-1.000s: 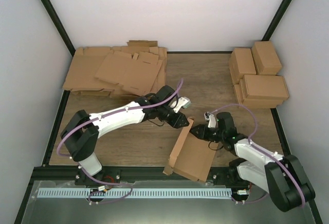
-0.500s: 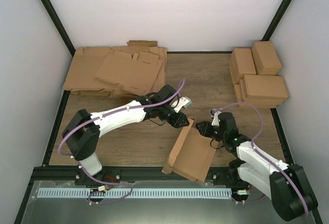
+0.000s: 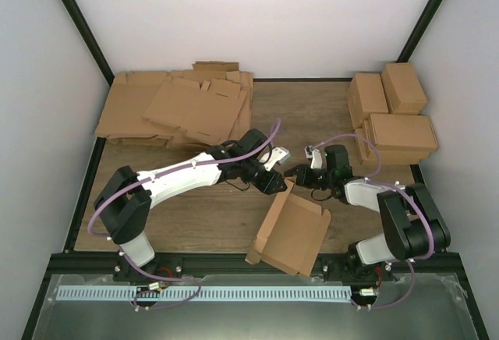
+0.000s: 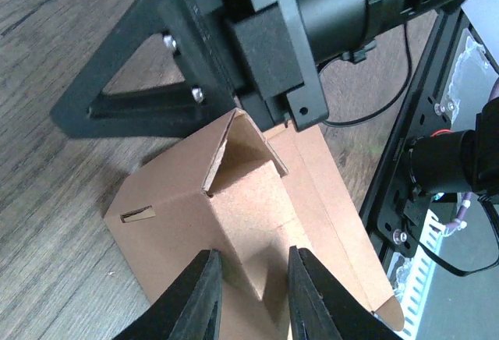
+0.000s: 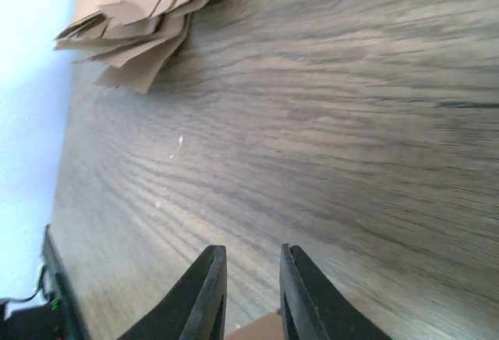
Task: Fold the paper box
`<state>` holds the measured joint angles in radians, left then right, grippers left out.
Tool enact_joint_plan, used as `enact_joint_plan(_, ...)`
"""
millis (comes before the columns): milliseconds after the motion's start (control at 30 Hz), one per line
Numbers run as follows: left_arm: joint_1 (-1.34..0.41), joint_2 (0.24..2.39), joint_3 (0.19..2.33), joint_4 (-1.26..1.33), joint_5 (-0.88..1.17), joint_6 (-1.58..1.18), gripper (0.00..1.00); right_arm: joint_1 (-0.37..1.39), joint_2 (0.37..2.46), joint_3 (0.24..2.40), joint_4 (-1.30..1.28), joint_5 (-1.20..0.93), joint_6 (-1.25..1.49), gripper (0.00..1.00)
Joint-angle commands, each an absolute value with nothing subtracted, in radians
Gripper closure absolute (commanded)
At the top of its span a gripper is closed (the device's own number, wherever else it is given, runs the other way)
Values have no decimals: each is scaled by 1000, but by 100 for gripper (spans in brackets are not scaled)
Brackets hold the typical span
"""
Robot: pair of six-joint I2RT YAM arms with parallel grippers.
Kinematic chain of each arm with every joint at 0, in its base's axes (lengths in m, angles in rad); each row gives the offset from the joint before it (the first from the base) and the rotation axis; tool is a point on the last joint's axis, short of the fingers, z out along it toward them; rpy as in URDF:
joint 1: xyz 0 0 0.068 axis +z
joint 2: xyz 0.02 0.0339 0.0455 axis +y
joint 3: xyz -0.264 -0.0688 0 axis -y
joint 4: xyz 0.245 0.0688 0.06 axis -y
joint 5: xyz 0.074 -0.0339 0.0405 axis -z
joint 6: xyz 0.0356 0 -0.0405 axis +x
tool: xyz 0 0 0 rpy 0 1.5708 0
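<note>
The paper box [image 3: 295, 235] is a brown, half-folded tray lying askew near the table's front edge, with its left wall raised. My left gripper [image 3: 274, 185] is at the box's far corner. In the left wrist view its jaws [image 4: 252, 258] are part open around a folded-in wall of the box [image 4: 179, 231]. My right gripper [image 3: 299, 175] hovers just beyond that same corner, pointing left. The right wrist view shows it [image 5: 251, 250] open by a narrow gap with only bare wood between the fingers. A sliver of the box [image 5: 261, 329] shows below them.
A heap of flat cardboard sheets [image 3: 175, 110] lies at the back left, also in the right wrist view [image 5: 148, 20]. Several folded boxes [image 3: 394, 118] are stacked at the back right. The black front rail [image 3: 234, 260] runs along the table's front edge. The right arm's black body [image 4: 312, 12] looms over the box.
The right arm has swung from the box's right edge up to its far corner, with the gripper now pointing left. The box and my left gripper have hardly moved.
</note>
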<state>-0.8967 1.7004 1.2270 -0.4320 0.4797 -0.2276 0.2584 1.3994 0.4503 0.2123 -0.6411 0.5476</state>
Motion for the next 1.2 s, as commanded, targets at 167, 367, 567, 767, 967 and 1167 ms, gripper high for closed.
enact_joint_plan(167, -882, 1732, 1209, -445, 446, -218, 74, 250, 1468, 424, 326, -887, 496, 84)
enact_joint_plan(367, -875, 1749, 1216, -435, 464, -219, 74, 251, 1390, 322, 397, -880, 525, 86)
enact_joint_plan(567, -859, 1739, 1201, -420, 488, -222, 74, 257, 1347, 274, 432, -859, 527, 86)
enact_joint_plan(767, -840, 1730, 1182, -407, 529, -219, 74, 286, 1258, 250, 385, -691, 513, 80)
enact_joint_plan(967, -809, 1722, 1174, -419, 551, -201, 74, 312, 1101, 192, 429, -490, 506, 67)
enact_joint_plan(1167, -799, 1724, 1191, -449, 561, -173, 73, 384, 1024, 133, 505, -434, 462, 50)
